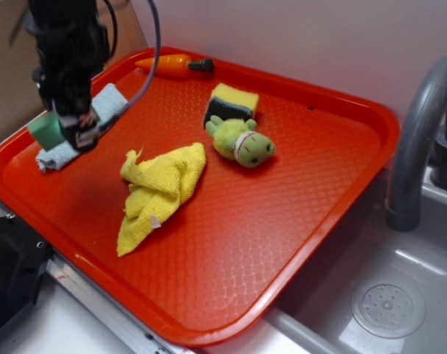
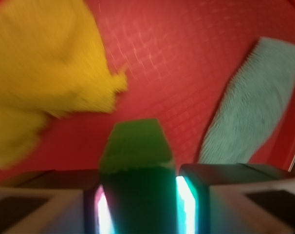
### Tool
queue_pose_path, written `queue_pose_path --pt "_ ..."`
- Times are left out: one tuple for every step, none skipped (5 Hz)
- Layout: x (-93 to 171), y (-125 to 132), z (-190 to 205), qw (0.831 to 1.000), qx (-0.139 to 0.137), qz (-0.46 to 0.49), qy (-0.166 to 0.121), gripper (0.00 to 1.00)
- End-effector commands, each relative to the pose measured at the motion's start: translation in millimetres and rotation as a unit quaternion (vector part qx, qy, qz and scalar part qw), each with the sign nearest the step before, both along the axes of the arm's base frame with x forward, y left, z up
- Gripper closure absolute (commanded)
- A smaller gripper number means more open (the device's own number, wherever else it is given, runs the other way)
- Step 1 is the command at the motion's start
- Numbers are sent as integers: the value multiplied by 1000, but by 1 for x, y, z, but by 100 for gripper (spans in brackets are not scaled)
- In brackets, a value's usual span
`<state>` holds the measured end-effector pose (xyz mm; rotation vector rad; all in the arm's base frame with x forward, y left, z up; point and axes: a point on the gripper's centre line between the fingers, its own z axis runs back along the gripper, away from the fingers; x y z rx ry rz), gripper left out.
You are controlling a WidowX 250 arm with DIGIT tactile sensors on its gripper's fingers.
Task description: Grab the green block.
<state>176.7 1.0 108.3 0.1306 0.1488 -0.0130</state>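
Observation:
The green block (image 1: 46, 130) is a small matte green brick held in my gripper (image 1: 67, 131) above the left part of the red tray (image 1: 282, 243). In the wrist view the block (image 2: 137, 146) fills the gap between the two fingers (image 2: 206, 190), which press on its sides. The gripper is shut on the block and holds it clear of the tray floor. The black arm hangs down from the top left of the exterior view.
A light blue cloth (image 1: 65, 151) lies under the gripper, also in the wrist view (image 2: 257, 107). A yellow cloth (image 1: 161, 188), a green plush toy (image 1: 242, 142), a yellow-and-dark sponge (image 1: 231, 103) and an orange carrot (image 1: 172, 64) lie on the tray. A grey faucet (image 1: 419, 140) and sink stand at right.

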Motion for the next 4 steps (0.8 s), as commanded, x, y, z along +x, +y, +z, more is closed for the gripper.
queue_pose_path --pt "9 -24 72 994 -59 71 -64 100" --pt "14 -23 89 989 -83 85 -86 100" --pt "17 -23 87 987 -93 78 -110 100" --pt "20 -19 78 988 -82 64 -113 100"
